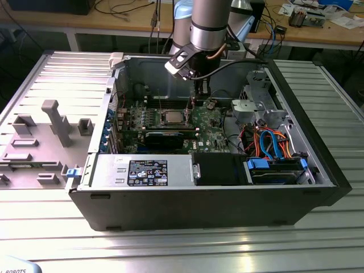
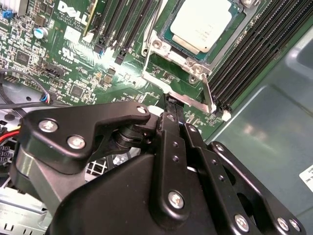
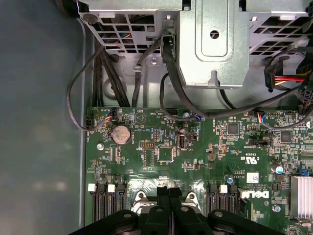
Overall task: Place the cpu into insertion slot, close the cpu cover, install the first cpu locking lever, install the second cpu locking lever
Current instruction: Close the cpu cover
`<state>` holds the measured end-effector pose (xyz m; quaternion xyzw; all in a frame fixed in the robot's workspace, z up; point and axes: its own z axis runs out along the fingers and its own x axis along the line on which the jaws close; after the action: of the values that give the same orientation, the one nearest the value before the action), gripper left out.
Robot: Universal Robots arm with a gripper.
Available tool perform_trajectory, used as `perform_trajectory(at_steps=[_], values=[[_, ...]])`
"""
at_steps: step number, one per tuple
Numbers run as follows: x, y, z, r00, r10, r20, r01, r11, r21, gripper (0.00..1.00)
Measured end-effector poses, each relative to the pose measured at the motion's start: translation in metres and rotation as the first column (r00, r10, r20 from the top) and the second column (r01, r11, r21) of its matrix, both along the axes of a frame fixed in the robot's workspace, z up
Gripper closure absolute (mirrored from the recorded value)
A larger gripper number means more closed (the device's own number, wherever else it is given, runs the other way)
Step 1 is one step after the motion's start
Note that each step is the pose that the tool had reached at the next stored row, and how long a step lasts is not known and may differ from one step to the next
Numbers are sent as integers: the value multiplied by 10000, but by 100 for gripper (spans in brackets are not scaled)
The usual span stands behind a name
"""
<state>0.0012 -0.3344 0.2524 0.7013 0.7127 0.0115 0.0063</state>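
Observation:
The cpu (image 1: 171, 118) (image 2: 200, 23), a square chip with a silver-grey top, lies flat in its socket on the green motherboard (image 3: 195, 156). The silvery cpu cover (image 2: 157, 45) stands open beside it, and the chip lies uncovered. My gripper (image 1: 200, 95) (image 2: 169, 102) (image 3: 169, 192) hangs inside the open case beside the socket, on the exterior view's right of the chip. Its black fingers are shut together with nothing seen between them. Their tips sit at the socket's edge, next to the free edge of the raised cpu cover.
Black memory slots (image 2: 244, 54) flank the socket. A metal drive cage (image 1: 250, 105) with black cables (image 3: 171, 83) stands close by. Orange and blue cables (image 1: 267, 142) and a power supply (image 1: 148, 170) fill the case front. A grey fixture tray (image 1: 40, 142) lies outside on the exterior view's left.

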Motion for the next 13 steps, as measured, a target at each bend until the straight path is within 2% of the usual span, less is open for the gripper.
perform_trajectory(at_steps=[13], values=[[-189,0,-2,10000,0,1,0,10000,1,88]])
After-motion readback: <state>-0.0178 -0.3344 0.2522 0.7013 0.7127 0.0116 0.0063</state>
